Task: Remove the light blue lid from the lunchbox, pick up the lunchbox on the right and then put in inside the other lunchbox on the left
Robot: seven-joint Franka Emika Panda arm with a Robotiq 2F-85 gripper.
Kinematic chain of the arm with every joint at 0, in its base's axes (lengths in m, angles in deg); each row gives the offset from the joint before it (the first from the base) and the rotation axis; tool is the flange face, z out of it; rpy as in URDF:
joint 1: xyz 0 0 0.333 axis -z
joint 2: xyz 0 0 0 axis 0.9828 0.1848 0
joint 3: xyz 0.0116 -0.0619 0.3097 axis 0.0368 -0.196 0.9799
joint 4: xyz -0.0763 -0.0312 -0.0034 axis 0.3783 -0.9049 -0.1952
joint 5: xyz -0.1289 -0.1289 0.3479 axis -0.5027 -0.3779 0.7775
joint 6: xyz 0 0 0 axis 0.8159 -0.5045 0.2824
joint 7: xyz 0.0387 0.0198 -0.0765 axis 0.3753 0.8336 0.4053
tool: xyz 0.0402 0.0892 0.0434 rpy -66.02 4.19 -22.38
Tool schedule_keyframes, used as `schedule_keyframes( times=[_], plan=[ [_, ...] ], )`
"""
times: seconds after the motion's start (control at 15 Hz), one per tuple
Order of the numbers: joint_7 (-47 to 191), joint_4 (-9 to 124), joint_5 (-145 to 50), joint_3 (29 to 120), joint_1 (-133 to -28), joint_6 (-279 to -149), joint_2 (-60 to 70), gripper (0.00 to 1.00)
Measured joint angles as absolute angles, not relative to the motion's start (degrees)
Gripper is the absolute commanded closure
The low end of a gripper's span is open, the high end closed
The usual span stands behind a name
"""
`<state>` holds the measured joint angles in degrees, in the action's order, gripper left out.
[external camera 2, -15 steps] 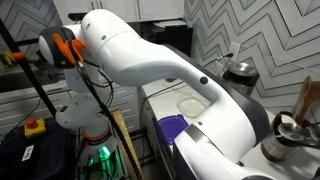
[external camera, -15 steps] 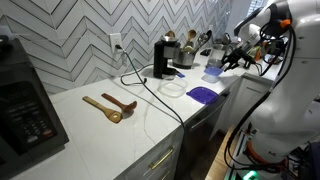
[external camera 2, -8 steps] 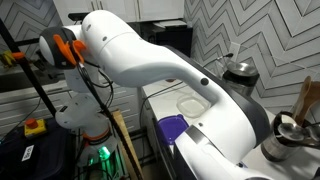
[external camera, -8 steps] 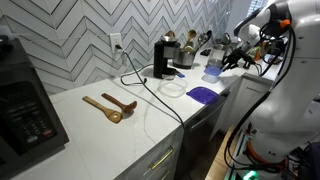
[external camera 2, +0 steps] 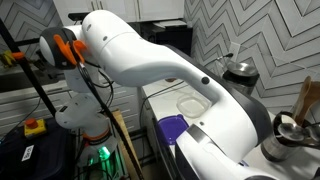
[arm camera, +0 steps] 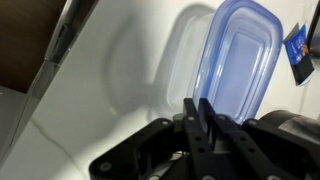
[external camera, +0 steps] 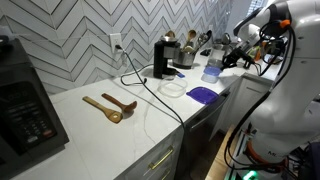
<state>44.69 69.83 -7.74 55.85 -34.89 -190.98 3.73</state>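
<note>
The light blue lid (arm camera: 240, 60) fills the upper right of the wrist view, tilted up off the white counter and casting a shadow to its left. My gripper (arm camera: 198, 103) is shut on the lid's near rim, its two black fingers almost touching. In an exterior view the gripper (external camera: 219, 63) hangs at the far right end of the counter with the lid (external camera: 211, 73) at its tips. A clear lunchbox (external camera: 172, 88) stands open on the counter to the left and also shows as a pale lunchbox (external camera 2: 192, 105) behind my arm. Another lunchbox sits under the lid.
A darker purple flat lid (external camera: 203, 95) lies near the counter's front edge, seen too as a purple lid (external camera 2: 172, 128). A black coffee machine (external camera: 162, 58) with a trailing cable stands by the wall. Wooden spoons (external camera: 110, 106) lie mid-counter. A kettle (external camera 2: 240, 70) stands at the back.
The jaws have closed onto the lid's rim. The arm and the lid have barely moved in the exterior views.
</note>
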Motion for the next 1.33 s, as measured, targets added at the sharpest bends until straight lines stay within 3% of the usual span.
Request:
schedule_keyframes(
  times=[0.33,0.4,0.53,1.13,1.33],
  plan=[
    [44.53,69.61,-6.99,56.26,-34.89,-190.98,3.54,0.98],
    [44.53,69.53,-6.89,56.39,-34.89,-190.98,3.49,0.73],
    [44.49,69.29,-6.67,56.59,-34.89,-190.98,3.40,0.70],
    [40.24,68.17,-5.35,59.27,-35.11,-190.98,4.02,0.03],
    [38.51,67.69,-5.34,60.09,-35.13,-190.98,4.94,0.02]
  ],
)
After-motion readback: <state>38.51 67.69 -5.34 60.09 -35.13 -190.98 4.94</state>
